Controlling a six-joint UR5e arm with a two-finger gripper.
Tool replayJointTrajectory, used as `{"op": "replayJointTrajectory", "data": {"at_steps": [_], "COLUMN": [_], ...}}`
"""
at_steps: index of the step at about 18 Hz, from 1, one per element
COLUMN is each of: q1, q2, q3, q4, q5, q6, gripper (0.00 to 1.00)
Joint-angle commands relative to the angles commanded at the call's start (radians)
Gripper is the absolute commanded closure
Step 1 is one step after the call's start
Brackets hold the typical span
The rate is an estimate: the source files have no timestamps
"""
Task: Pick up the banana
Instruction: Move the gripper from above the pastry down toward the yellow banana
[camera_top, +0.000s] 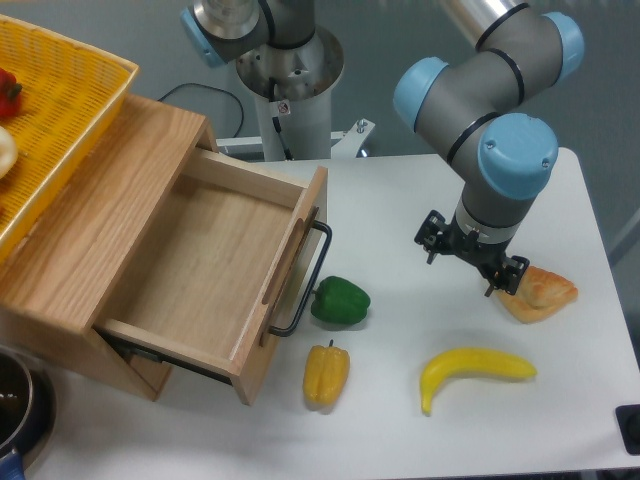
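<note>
The banana (474, 371) lies flat on the white table (400, 440) near its front edge, right of centre, curved with both ends dipping toward the camera and nothing touching it. Just beyond its right end, further back, sits a tan pastry wedge (541, 292). To its left, well apart, a yellow bell pepper (326, 374) lies on the table with a green pepper (340, 301) behind it, close to the handle of an open wooden drawer (215, 270). A yellow basket (60, 120) rests on top of the drawer cabinet at the far left.

The gripper (472, 258) hangs above the table behind the banana and beside the pastry wedge, holding nothing. It is seen almost end-on from above, with its fingers spread apart.

The pick appears not yet begun; the arm must come forward and down over the fruit. The main risk is the pastry: it is the nearest object to the tool, though a descent from here would land on bare table to its left. The banana itself looks glossy and tapered, so a grasp near either end, or along the curve rather than across its thick middle, could squirt it sideways toward the table's edge
</note>
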Motion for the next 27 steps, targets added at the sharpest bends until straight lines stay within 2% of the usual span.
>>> {"op": "replayJointTrajectory", "data": {"at_steps": [7, 9, 12, 14, 20, 24, 25, 27], "q1": [0.023, 0.031, 0.052, 0.055, 0.035, 0.029, 0.023, 0.028], "q2": [-0.046, -0.075, -0.081, -0.115, -0.163, -0.189, -0.192, -0.196], "q3": [0.057, 0.055, 0.058, 0.061, 0.063, 0.055, 0.055, 0.051], "q4": [0.002, 0.006, 0.009, 0.056, 0.179, 0.225, 0.254, 0.262], "q5": [-0.023, -0.029, -0.029, -0.034, -0.054, -0.104, -0.098, -0.089], "q6": [-0.008, -0.008, 0.006, 0.015, 0.012, 0.026, 0.064, 0.217], "gripper": [0.0, 0.0, 0.0, 0.0, 0.0, 0.0, 0.0, 0.0]}}
